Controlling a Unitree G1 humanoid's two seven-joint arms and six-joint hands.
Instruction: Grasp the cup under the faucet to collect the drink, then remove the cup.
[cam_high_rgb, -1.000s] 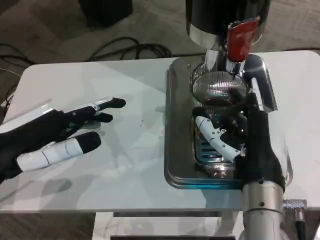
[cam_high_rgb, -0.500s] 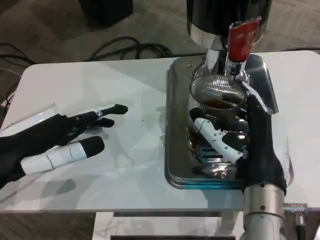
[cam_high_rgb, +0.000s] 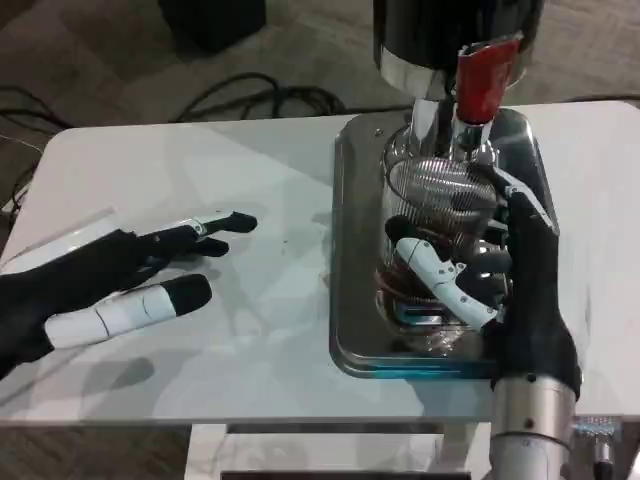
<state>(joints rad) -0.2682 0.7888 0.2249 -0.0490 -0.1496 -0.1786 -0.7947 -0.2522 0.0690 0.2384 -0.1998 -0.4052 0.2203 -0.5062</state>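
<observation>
A clear ribbed cup (cam_high_rgb: 432, 235) with dark drink in its bottom stands tilted over the steel drip tray (cam_high_rgb: 352, 250), just below and in front of the faucet with its red tap handle (cam_high_rgb: 481, 80). My right hand (cam_high_rgb: 500, 275) grips the cup from the right, its white and black fingers (cam_high_rgb: 440, 280) wrapped round the front of the cup's lower half. My left hand (cam_high_rgb: 110, 285) is held open above the white table (cam_high_rgb: 240, 180), well to the left of the tray, holding nothing.
The black and chrome dispenser body (cam_high_rgb: 455, 35) rises at the back of the tray. Black cables (cam_high_rgb: 250, 100) lie on the floor behind the table. Bare table surface lies between my left hand and the tray.
My right hand has closed further round the cup under the faucet. The left hand has hardly moved.
</observation>
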